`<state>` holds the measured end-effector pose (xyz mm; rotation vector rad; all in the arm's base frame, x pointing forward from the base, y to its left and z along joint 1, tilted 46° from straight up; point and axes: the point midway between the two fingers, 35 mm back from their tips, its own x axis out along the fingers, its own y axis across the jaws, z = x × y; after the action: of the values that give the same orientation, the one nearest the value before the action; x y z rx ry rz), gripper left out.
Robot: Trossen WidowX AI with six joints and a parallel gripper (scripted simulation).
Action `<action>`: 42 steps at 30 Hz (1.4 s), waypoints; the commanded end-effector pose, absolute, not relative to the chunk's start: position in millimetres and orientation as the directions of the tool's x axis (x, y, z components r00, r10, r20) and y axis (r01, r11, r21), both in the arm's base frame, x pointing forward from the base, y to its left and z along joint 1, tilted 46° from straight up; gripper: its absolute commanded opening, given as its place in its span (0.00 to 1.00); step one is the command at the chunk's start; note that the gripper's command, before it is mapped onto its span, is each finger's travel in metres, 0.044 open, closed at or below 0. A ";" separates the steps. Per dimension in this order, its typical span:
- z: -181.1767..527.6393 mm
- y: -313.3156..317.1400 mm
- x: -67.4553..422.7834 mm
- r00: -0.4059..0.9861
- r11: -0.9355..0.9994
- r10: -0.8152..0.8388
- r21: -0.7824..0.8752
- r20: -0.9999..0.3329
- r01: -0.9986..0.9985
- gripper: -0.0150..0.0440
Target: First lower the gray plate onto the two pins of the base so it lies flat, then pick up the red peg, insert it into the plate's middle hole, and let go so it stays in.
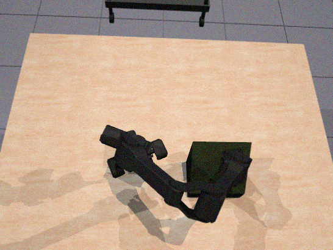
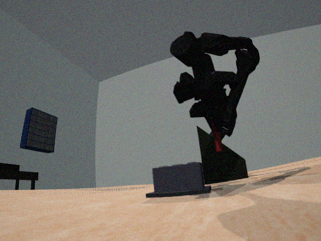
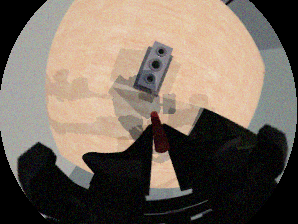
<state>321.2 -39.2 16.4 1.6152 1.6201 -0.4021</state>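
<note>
My gripper (image 2: 217, 134) (image 3: 157, 127) is shut on the red peg (image 2: 218, 144) (image 3: 159, 136). The peg's free end points down below the fingertips, in the air above the table. The base (image 2: 177, 193) stands on the table in the exterior view. The gray plate (image 3: 158, 57) lies on top of it, looking flat, with three round openings in a row in the wrist view; the seam between plate and base cannot be made out. The peg's tip is off the near end of the row, not over the middle hole. In the top view the arm hides plate, base and peg.
A dark green box (image 1: 204, 160) (image 2: 224, 167) stands on the wooden table (image 1: 171, 79) beside the arm, right of the gripper in the top view and behind the base in the exterior view. A dark cart (image 1: 157, 5) is beyond the table's far edge.
</note>
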 end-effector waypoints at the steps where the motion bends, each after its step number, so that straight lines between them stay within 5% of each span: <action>1: 7.8 -51.3 327.2 0.134 0.140 0.686 0.311 -0.715 0.940 0.25; 42: -47.7 -103.9 340.5 0.140 0.140 0.692 0.322 -0.708 0.936 0.25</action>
<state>339.8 -102.6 -47.9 1.6196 1.6132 -0.3854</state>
